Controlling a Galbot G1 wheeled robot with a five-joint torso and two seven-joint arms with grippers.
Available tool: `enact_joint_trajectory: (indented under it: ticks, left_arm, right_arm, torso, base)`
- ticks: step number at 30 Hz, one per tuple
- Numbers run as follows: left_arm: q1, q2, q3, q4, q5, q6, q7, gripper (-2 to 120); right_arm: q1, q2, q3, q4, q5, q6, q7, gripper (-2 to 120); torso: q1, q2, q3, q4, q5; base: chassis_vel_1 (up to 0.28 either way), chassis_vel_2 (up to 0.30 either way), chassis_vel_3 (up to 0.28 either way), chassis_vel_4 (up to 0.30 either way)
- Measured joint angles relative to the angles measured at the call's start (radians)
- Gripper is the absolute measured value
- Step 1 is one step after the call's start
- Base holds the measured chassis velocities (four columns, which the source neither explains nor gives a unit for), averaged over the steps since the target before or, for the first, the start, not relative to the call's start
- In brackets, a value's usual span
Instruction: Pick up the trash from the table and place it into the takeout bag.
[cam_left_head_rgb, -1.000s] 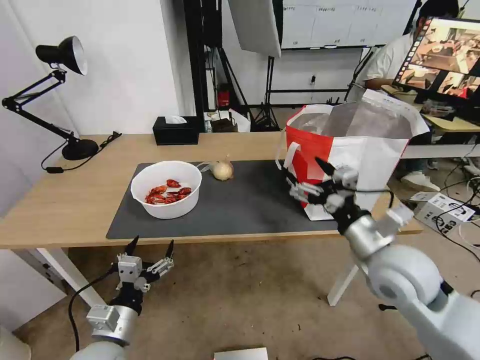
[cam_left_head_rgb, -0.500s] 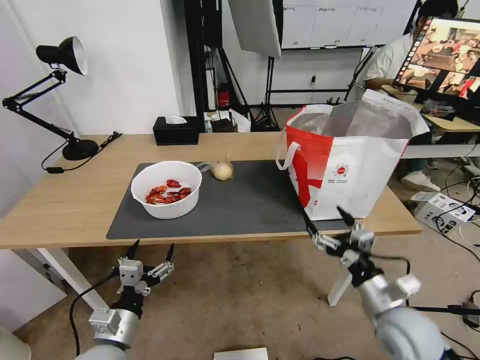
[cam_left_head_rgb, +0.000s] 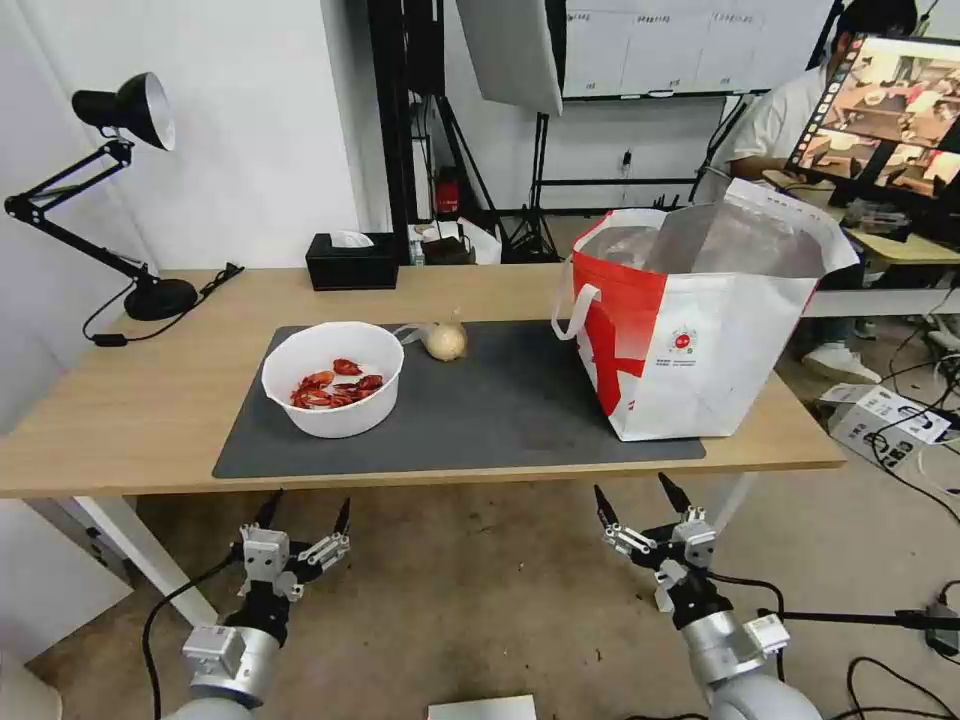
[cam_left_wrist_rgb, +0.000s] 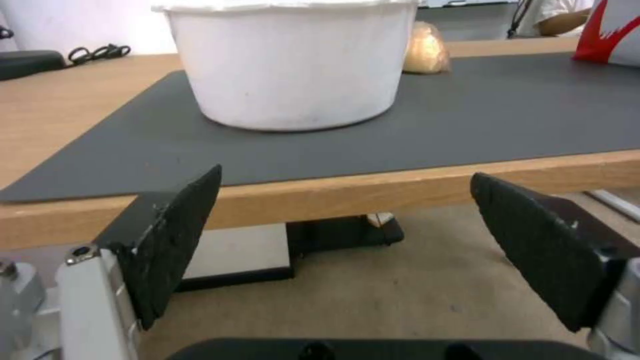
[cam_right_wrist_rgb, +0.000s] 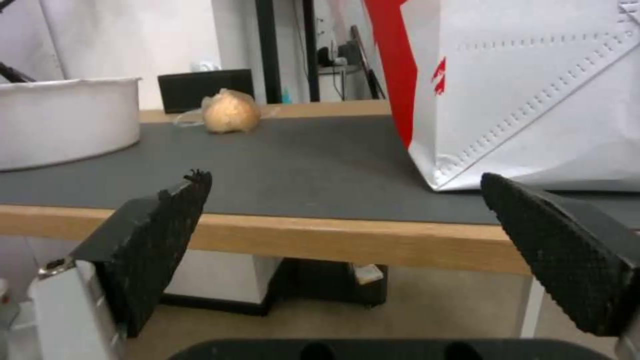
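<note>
A white bowl (cam_left_head_rgb: 332, 378) (cam_left_wrist_rgb: 290, 60) (cam_right_wrist_rgb: 63, 120) holding red crayfish shells sits on the left part of the dark grey mat (cam_left_head_rgb: 500, 405). To its right lies a small beige knotted lump (cam_left_head_rgb: 445, 340) (cam_left_wrist_rgb: 425, 50) (cam_right_wrist_rgb: 230, 112). The white-and-red takeout bag (cam_left_head_rgb: 690, 330) (cam_right_wrist_rgb: 533, 95) stands open at the table's right end, foil lining showing. My left gripper (cam_left_head_rgb: 306, 510) (cam_left_wrist_rgb: 347, 235) hangs open below the table's front edge, in front of the bowl. My right gripper (cam_left_head_rgb: 638, 500) (cam_right_wrist_rgb: 347, 235) is open too, below the edge in front of the bag.
A black tissue box (cam_left_head_rgb: 352, 260) stands at the table's back edge and a black desk lamp (cam_left_head_rgb: 130, 200) at the far left. The light-wood table (cam_left_head_rgb: 130, 400) has white legs; brown floor lies under both grippers. A desk with a monitor (cam_left_head_rgb: 880, 110) stands behind the bag.
My right gripper has dropped from in front of the bag's side to below the table edge, still open. The left gripper sank slightly.
</note>
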Motion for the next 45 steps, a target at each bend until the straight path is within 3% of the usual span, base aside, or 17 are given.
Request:
enact_joint_trajectory:
  ticks: [19, 27, 38, 42, 45]
  left_arm:
    - [0.005, -0.012, 0.007, 0.006, 0.012, -0.003, 0.001, 100]
    - [0.010, -0.012, 0.003, 0.001, 0.014, -0.004, 0.001, 100]
    - [0.024, -0.016, -0.003, -0.012, 0.020, -0.006, 0.001, 100]
    - [0.028, -0.016, -0.004, -0.012, 0.025, -0.007, 0.001, 100]
    - [0.031, -0.017, -0.006, -0.013, 0.026, -0.006, 0.000, 100]
  right_arm:
    - [0.027, -0.006, -0.028, -0.005, 0.004, -0.017, 0.007, 100]
    - [0.070, -0.042, -0.079, 0.033, 0.001, -0.073, 0.028, 100]
    - [0.268, -0.146, -0.207, 0.112, 0.047, -0.217, 0.072, 100]
    - [0.398, -0.166, -0.302, 0.110, 0.070, -0.278, 0.109, 100]
    - [0.591, -0.160, -0.428, 0.069, 0.106, -0.343, 0.157, 100]
  torso:
    - [0.000, 0.000, 0.000, -0.0001, 0.0001]
    - [0.000, 0.000, 0.000, -0.0001, 0.0001]
    - [0.000, 0.000, 0.000, 0.0000, 0.0000]
    - [0.000, 0.000, 0.000, -0.0002, 0.0000]
    - [0.000, 0.000, 0.000, -0.0001, -0.0001]
  base:
    - [0.000, 0.000, 0.000, 0.000]
    - [0.000, 0.000, 0.000, 0.000]
    - [0.000, 0.000, 0.000, 0.000]
    - [0.000, 0.000, 0.000, 0.000]
    - [0.000, 0.000, 0.000, 0.000]
